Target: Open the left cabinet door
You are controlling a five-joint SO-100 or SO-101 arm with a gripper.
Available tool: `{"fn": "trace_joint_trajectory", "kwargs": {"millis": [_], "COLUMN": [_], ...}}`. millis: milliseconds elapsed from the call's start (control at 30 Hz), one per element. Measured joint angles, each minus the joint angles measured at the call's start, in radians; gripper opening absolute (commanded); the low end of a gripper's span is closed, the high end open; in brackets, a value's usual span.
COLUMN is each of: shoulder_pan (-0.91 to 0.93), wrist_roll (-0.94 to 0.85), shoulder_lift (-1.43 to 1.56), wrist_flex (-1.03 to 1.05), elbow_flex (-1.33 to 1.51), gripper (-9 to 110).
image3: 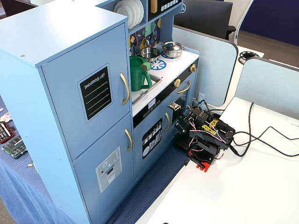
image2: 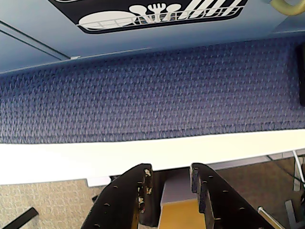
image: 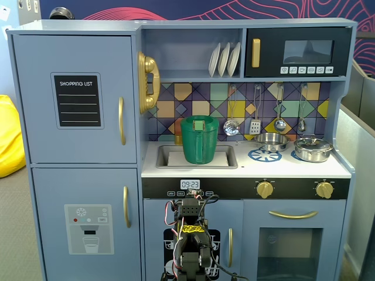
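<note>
floor: beige carpet (image2: 152, 90) | furniture: white table (image3: 243, 186), grey partitions (image3: 205, 60) | left: yellow beanbag (image: 9, 137)

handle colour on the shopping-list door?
Gold. The handle on the shopping-list door shows best in a fixed view.

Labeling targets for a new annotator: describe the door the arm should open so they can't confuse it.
On the blue-grey toy kitchen, take the tall fridge column at the left of a fixed view. The left cabinet door is its upper panel, with a vertical gold bar handle. Only it bears the black SHOPPING LIST chalkboard; the door below shows a dispenser graphic.
</note>
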Motion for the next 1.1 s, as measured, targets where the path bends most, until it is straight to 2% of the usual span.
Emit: {"fn": "trace_joint_trajectory", "kwargs": {"millis": [367,567,800,967,1100], "shoulder_pan": [-0.037,-0.089,-0.252,-0.324,-0.396], "wrist_roll": [0.029,0.107,0.123,0.048,-0.025], "shoulder_lift": [0.000,-0.031,-0.133,-0.212,-0.284], "wrist_flex": [-0.002,-0.061,-0.356,-0.690,-0.828], "elbow_flex": [0.000,-0.009,-0.199,-0.299,-0.420], "gripper": [0,9,11,13,12]}}
